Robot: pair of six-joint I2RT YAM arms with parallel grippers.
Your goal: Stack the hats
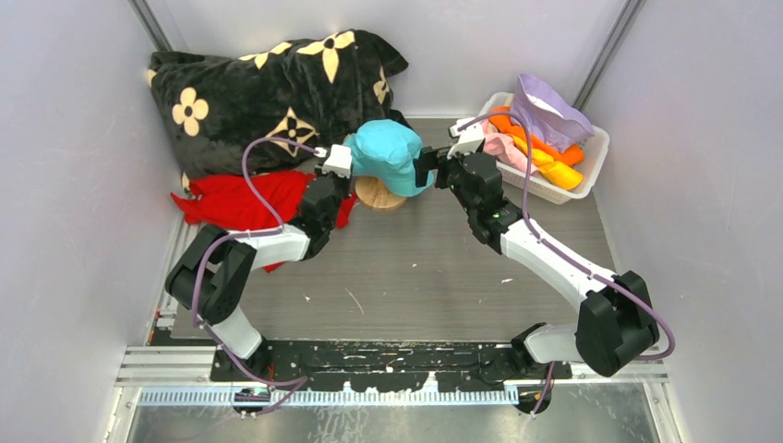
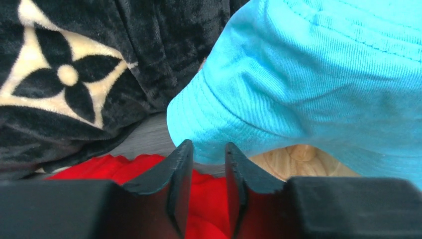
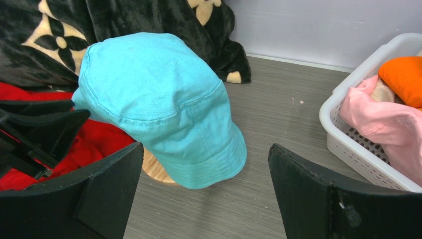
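Note:
A teal hat point(image 1: 388, 152) sits draped over a round wooden stand point(image 1: 379, 194) at mid-table. At the hat's left side my left gripper point(image 1: 343, 161) has its jaws only a narrow gap apart. In the left wrist view the gripper point(image 2: 209, 147) has its tips at the teal brim point(image 2: 278, 89), with the brim's edge between them. My right gripper point(image 1: 427, 166) stands wide open at the hat's right side. The right wrist view shows the brim point(image 3: 199, 149) ahead of the gripper point(image 3: 204, 149). Lavender point(image 1: 549, 111), orange point(image 1: 503, 120), pink point(image 1: 503, 146) and yellow point(image 1: 552, 168) hats lie in a basket.
The white basket point(image 1: 591, 161) stands at the back right by the wall. A black plush blanket with cream flowers point(image 1: 249, 92) fills the back left. A flat red cloth point(image 1: 249, 198) lies under the left arm. Grey walls close in both sides.

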